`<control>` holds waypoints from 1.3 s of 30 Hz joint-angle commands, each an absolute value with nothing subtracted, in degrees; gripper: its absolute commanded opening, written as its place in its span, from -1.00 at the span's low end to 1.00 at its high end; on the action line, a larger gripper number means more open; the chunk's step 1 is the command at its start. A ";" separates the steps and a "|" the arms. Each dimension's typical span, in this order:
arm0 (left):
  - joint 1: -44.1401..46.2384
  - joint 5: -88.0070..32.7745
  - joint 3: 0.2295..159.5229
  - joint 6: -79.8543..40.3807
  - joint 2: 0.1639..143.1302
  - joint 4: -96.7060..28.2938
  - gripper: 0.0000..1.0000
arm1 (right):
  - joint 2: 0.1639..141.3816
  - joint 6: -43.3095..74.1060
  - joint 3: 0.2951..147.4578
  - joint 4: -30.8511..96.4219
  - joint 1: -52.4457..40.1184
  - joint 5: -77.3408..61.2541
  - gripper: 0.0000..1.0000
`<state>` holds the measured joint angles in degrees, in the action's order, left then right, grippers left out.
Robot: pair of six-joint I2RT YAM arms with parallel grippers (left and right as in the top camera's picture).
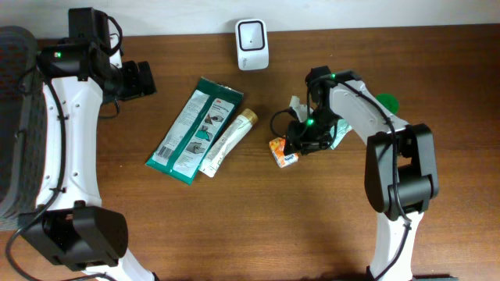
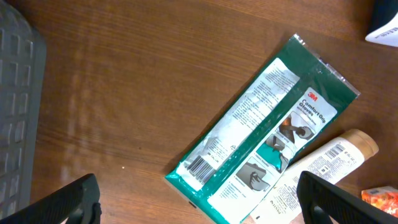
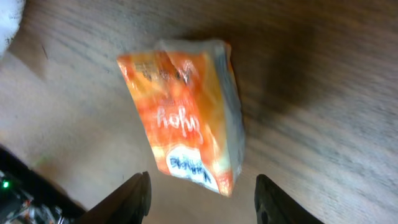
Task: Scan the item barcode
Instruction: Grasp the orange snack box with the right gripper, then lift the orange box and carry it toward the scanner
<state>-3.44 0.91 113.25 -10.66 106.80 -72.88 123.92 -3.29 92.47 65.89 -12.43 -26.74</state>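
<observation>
Orange film, glossy and crinkled, wraps the small packet [image 3: 186, 118], which lies flat on the brown wooden surface [image 3: 323, 74] directly under the right gripper [image 3: 202, 179]. Its face carries white lettering, a white and blue patch toward the near end, and a pale clear edge along 1 long side. The print is too blurred to read. The gripper's 2 fingers [image 3: 134, 199] stand partly apart, 1 on each side of the packet's near end. Bare wood shows between each finger and the film, so the gripper holds nothing.

From overhead, the packet sits right of the surface's middle, tilted, just beside the right gripper's tip. Further left lie a green and white glove pack [image 1: 195, 129] and a white tube with a tan cap [image 1: 228, 140], side by side and touching, both angled the same way. Beyond them, at the far left, the left gripper [image 1: 141, 78] hangs with its jaws spread wide and empty. At the far edge a white scanner [image 1: 252, 44] stands upright, well apart from the packet.
</observation>
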 commanded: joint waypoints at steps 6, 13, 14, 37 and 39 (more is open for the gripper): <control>-3.44 1.32 113.67 -10.17 106.04 -72.79 0.98 | 123.15 0.36 86.32 58.24 -12.36 -27.86 -0.45; -3.44 1.32 113.67 -10.17 106.04 -72.79 0.98 | 122.72 2.42 86.89 58.81 -12.05 -32.97 -0.91; -3.44 1.32 113.67 -10.17 106.04 -72.79 0.98 | 121.84 2.35 87.85 59.53 -11.84 -37.63 -0.92; -3.44 1.32 113.67 -10.17 106.04 -72.79 0.98 | 101.75 8.71 97.21 61.25 0.84 -88.95 -0.92; -3.44 1.32 113.67 -10.17 106.04 -72.79 0.98 | 99.22 8.71 97.21 61.25 0.84 -88.95 -0.92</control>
<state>-3.44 0.93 113.25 -10.66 106.80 -72.88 103.96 8.62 95.68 61.25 0.78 -86.74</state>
